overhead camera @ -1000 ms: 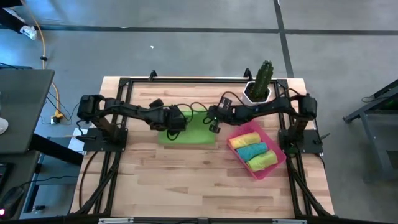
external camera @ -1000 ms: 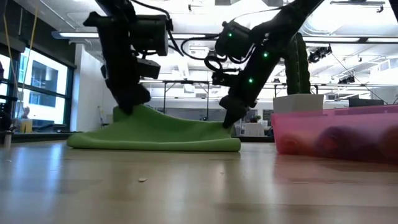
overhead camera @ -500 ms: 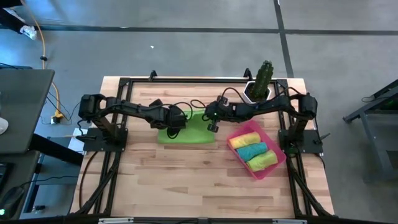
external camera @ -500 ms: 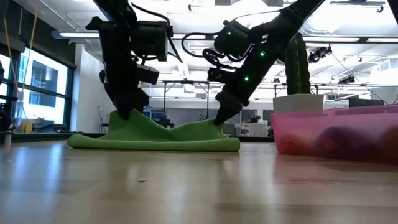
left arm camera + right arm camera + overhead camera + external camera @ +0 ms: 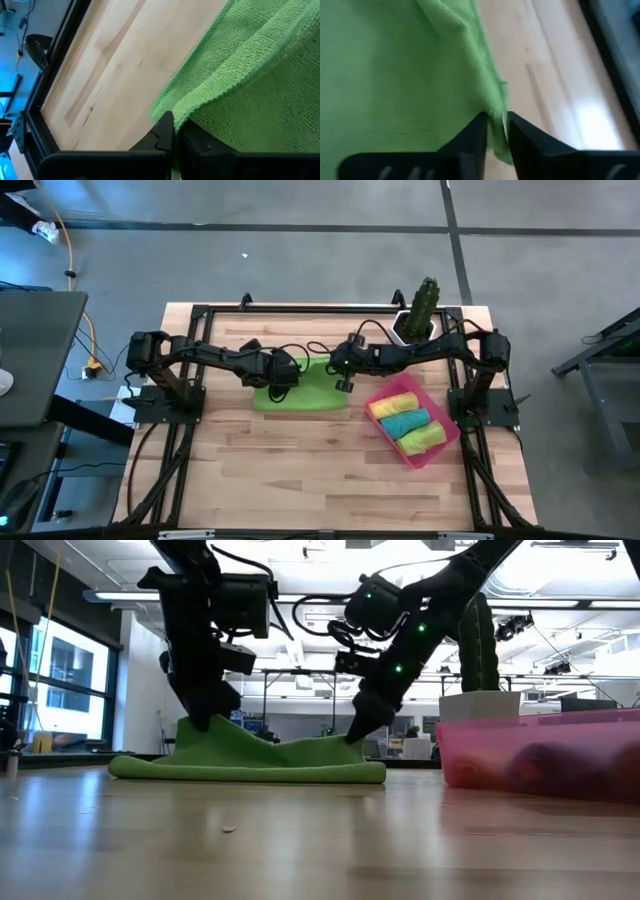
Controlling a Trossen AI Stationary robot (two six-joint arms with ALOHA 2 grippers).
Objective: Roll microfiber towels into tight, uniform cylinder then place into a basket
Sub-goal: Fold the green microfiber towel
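- my left gripper (image 5: 281,383) is pinched shut on the left edge of the lime green towel (image 5: 305,391); in the left wrist view its fingers (image 5: 165,131) meet on the hem and lift it off the table (image 5: 300,450).
- my right gripper (image 5: 342,380) is at the towel's right edge. in the right wrist view the fingers (image 5: 476,131) stand narrowly apart with the green hem in the gap between them; i cannot tell whether they grip it.
- in the low view the towel (image 5: 255,755) lies folded on the wood, raised at both ends under the grippers and sagging between them.
- the basket (image 5: 437,448) sits just right of the towel, near the right arm's base, holding three rolled towels: yellow (image 5: 393,404), teal (image 5: 408,423), lime green (image 5: 423,439).
- a cactus pot (image 5: 415,325) stands behind the basket at the table's far edge.
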